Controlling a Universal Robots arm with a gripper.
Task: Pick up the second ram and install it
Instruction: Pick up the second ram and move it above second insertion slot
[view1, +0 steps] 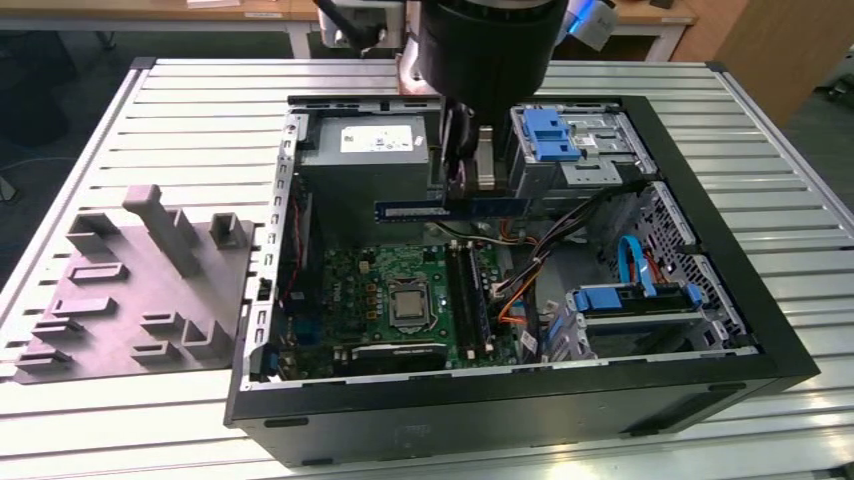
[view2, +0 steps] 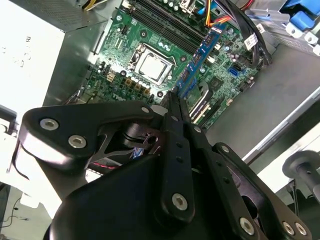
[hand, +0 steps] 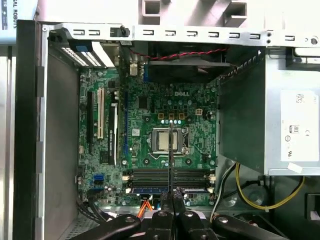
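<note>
The pick-up looks done. The fingers (view2: 176, 131) are pressed in on the second ram (view2: 202, 52), pinching it about midway along its length. The stick hangs in the air inside the open computer case (view1: 534, 405), touching nothing else. It is a thin, narrow, long board, blue on its face with small dark chips in a row. In the first wrist view it is edge-on, so it reads as a fine dark line (hand: 171, 160). In the exterior view it sits level (view1: 420, 209), above the far end of the motherboard (view1: 380, 290) and just in front of the grey power supply (view1: 367, 150). Installing is what's left, I'd say: the stick is well clear of the long black slots (hand: 167, 175) and turned crosswise to them. A blue strip (hand: 150, 190) beside those slots may be another stick already seated, but I can't be sure. The case rests on a slatted metal desk (view1: 200, 110).
</note>
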